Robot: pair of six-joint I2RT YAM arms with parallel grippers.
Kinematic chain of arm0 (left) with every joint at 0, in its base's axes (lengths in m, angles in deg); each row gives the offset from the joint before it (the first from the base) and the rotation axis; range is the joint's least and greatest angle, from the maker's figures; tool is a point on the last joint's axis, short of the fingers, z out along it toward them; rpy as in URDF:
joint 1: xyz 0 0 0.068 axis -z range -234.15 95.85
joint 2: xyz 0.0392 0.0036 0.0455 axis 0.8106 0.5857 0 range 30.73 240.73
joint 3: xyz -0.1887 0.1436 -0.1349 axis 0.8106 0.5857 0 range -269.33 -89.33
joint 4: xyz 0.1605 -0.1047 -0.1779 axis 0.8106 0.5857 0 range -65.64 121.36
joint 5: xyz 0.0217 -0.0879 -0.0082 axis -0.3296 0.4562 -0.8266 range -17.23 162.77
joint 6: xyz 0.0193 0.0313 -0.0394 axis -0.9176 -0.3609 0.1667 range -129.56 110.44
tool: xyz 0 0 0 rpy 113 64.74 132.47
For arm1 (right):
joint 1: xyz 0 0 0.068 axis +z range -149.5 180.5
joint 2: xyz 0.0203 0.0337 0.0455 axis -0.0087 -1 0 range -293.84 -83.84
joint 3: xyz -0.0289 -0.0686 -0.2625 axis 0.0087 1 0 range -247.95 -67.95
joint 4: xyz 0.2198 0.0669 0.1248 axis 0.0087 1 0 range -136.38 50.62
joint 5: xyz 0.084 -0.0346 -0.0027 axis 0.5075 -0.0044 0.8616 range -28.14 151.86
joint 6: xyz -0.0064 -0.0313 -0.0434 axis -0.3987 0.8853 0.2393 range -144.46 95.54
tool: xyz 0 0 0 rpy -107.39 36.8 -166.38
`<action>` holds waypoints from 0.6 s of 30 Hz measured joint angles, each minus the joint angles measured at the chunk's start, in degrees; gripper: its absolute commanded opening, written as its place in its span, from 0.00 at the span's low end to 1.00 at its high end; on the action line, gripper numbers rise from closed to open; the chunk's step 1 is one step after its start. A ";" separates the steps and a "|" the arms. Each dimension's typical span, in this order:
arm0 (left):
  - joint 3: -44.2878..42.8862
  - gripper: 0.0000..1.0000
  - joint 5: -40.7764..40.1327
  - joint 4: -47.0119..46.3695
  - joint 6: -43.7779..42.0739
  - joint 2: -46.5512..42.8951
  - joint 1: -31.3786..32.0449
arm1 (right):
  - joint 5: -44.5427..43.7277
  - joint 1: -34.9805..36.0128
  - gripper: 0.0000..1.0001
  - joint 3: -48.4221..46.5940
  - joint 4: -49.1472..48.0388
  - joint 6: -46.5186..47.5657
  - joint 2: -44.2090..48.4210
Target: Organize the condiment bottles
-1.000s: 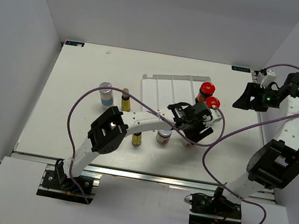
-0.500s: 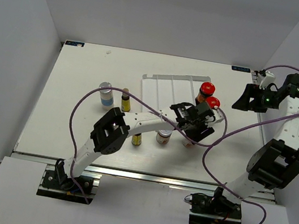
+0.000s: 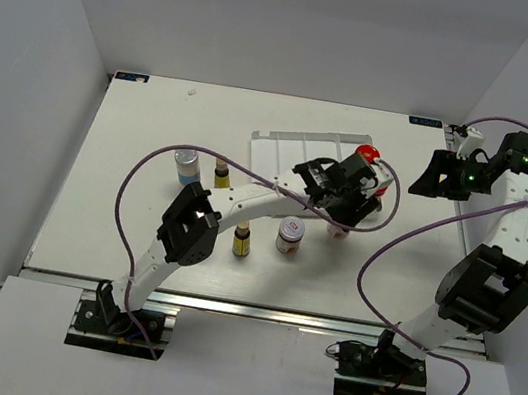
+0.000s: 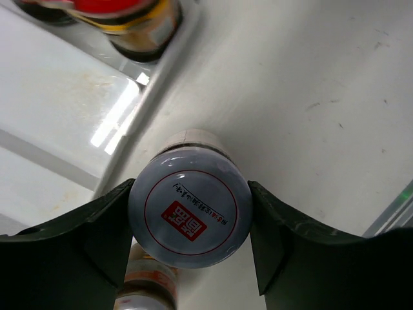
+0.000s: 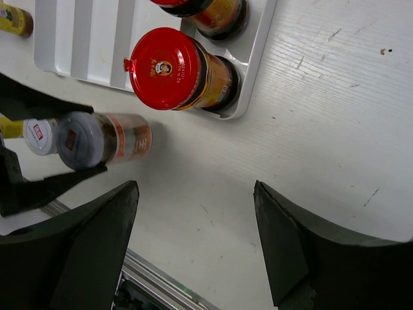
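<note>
Left claw [image 3: 343, 199]: clamped on the sides of the silver-lidded jar [image 4: 189, 216], ready to carry it.
Jar's place: upright, just beside the tray [image 5: 84, 39] rim, likely bound for a slot.
Right claw [image 5: 193, 226]: apart, empty, over the counter [image 5: 322, 129], out of the way.

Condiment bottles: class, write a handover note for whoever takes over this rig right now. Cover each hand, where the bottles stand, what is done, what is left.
Left hand: shut on a silver-lidded jar beside the white ribbed tray's near right corner.
Right hand: open, empty, hovering right of the tray.
Done: both red-capped bottles stand in the tray's right-end slot.
To do: place the held jar, then the second silver-lidded jar, far amber bottle, near amber bottle and white silver-capped bottle, all standing on the table outside the tray.
Only one white bottle shows.
</note>
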 measured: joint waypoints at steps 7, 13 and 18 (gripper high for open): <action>-4.09 0.00 -0.09 -0.48 0.55 0.02 -5.95 | -0.02 0.00 0.77 0.50 -0.11 0.00 0.00; -6.23 0.00 -2.05 -3.41 0.37 0.11 -10.69 | 0.00 0.00 0.77 0.83 -0.28 0.00 0.00; -7.02 0.00 -3.78 -7.21 0.00 2.14 -13.84 | 0.04 0.00 0.77 0.83 -0.31 0.02 0.00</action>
